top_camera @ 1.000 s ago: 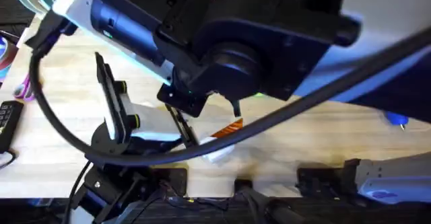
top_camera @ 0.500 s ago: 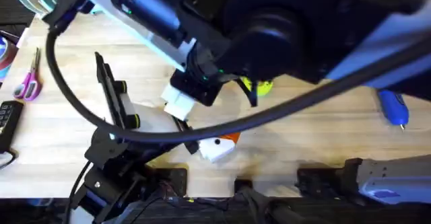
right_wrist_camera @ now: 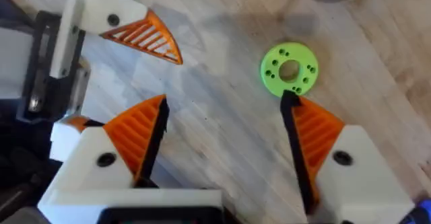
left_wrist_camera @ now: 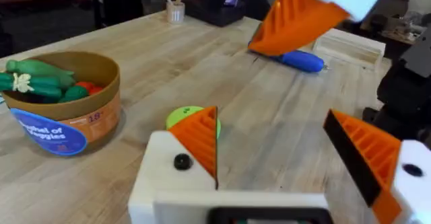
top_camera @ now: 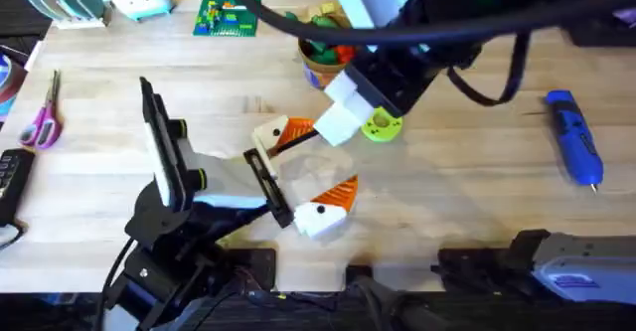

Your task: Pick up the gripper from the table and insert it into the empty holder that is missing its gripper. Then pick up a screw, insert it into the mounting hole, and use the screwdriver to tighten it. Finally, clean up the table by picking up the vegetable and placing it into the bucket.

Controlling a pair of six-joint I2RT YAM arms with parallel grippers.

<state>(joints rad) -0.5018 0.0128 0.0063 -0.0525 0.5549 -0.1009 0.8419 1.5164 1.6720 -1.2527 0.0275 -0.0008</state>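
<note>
Right arm has swung out from close under the overhead camera and now reaches over the far half of the table, so the lime-green disc [top_camera: 382,125] and the wood around it are uncovered. Far to the left of the disc lie pink-handled scissors [top_camera: 42,122], close to the table's left edge. Nearer, just left of the disc, the left gripper [left_wrist_camera: 269,116] hangs over bare wood with its orange-padded fingers spread wide and nothing between them. Beyond the disc stands the bucket [left_wrist_camera: 74,126]; dark green oblong toys [left_wrist_camera: 34,84] lie inside it with a red piece, and I take one of them for the vegetable, though I cannot be sure. Right at the disc hovers the right gripper [right_wrist_camera: 225,99], jaws also wide apart and empty, one pad tip just over the disc's rim. Well to the right of the disc the screwdriver [top_camera: 574,147] lies flat, near the table's right edge. No loose orange wedge or cream holder is plain to me near the disc. My judgement is that the clean-up step is at or near its end, and the next move calls for lifting both arms clear without brushing each other. The table [top_camera: 467,192] offers open room between disc and screwdriver; the crowded side is the gap between the two grippers.
</note>
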